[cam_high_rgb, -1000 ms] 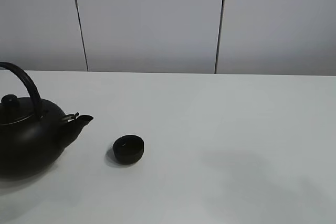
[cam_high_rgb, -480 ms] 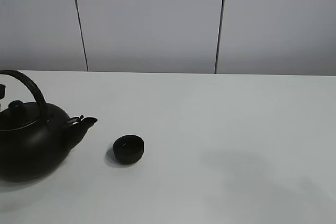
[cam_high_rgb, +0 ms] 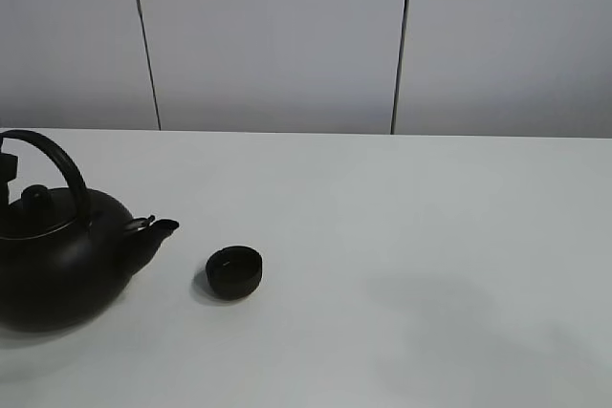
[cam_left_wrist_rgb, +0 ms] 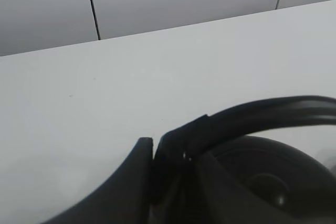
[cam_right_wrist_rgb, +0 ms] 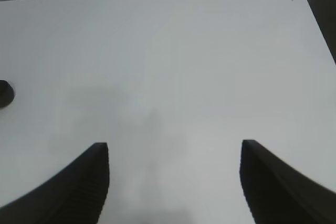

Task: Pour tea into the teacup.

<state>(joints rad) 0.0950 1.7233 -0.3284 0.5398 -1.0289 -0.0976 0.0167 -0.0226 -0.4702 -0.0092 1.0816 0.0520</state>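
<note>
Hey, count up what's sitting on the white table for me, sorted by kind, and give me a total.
Kettle, black, with arched handle: 1
Teacup, small, black, no handle: 1
Total: 2

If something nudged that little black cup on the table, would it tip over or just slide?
The teacup looks low and wide, so it would probably slide rather than tip. It has no handle and a matte finish, so it may be less slippery than glazed ware. Being far smaller than the kettle beside it, it is likely light, and a nudge from the spout could shift it on the smooth table.
</note>
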